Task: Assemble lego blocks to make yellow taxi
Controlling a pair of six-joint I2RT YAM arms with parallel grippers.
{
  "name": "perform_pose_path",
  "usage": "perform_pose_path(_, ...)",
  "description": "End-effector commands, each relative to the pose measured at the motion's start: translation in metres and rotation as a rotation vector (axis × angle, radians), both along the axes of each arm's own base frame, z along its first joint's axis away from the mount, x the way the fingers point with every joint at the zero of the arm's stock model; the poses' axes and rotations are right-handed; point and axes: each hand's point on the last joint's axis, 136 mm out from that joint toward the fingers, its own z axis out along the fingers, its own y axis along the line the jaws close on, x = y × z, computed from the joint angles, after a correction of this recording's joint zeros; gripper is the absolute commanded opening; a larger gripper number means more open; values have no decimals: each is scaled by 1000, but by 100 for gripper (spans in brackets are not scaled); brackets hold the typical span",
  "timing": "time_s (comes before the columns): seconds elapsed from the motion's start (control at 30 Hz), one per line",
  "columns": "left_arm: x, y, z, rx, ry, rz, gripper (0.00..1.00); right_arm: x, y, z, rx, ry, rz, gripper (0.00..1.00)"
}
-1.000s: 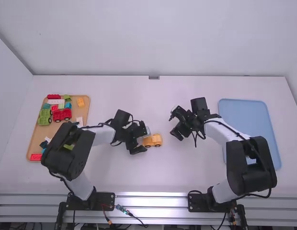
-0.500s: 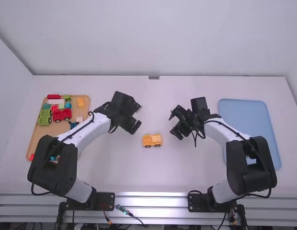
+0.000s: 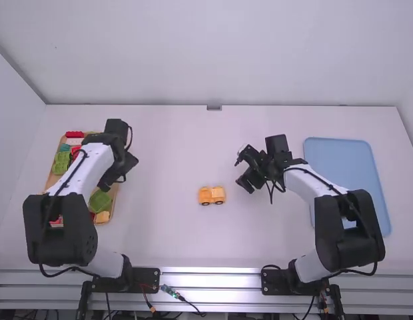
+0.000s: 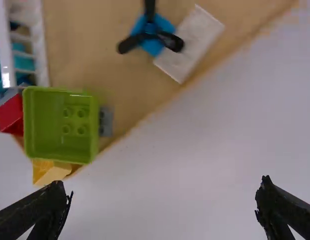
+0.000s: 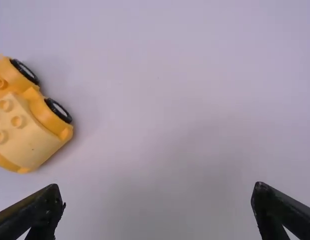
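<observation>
"Counter [image 3: 163,243] first: any trouble?"

"Tan tray [image 4: 90,52] lies under the left pincer [image 4: 164,185], spread wide, holding nothing. The right pincer [image 5: 158,191], equally wide and empty, hangs near the yellow car [image 3: 212,195], which stands between the arms."

"And the car's risk?"

"It's ungripped, on wheels; an off-centre press could roll it."

"Smaller pieces?"

"Green block [image 4: 60,125] crowds the yellow block [image 4: 52,171] at the tray's edge. If that's next, a badly angled finger could shove both off."
</observation>
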Motion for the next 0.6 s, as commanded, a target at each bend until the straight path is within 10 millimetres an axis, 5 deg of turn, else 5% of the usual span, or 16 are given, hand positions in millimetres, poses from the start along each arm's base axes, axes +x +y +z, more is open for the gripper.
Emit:
perform_pose_path(0.0, -15, 9, -3, -77, -36, 213, 99, 0, 0, 1, 23, 15, -38, 99)
perform_pose_path(0.2, -80, 25, -15, -90, 55, 743, 99, 3, 1, 3, 28, 0, -38, 99)
perform_pose_path(0.57, -85, 24, -33, -93, 0, 701, 93, 6, 1, 4, 27, -14, -39, 99)
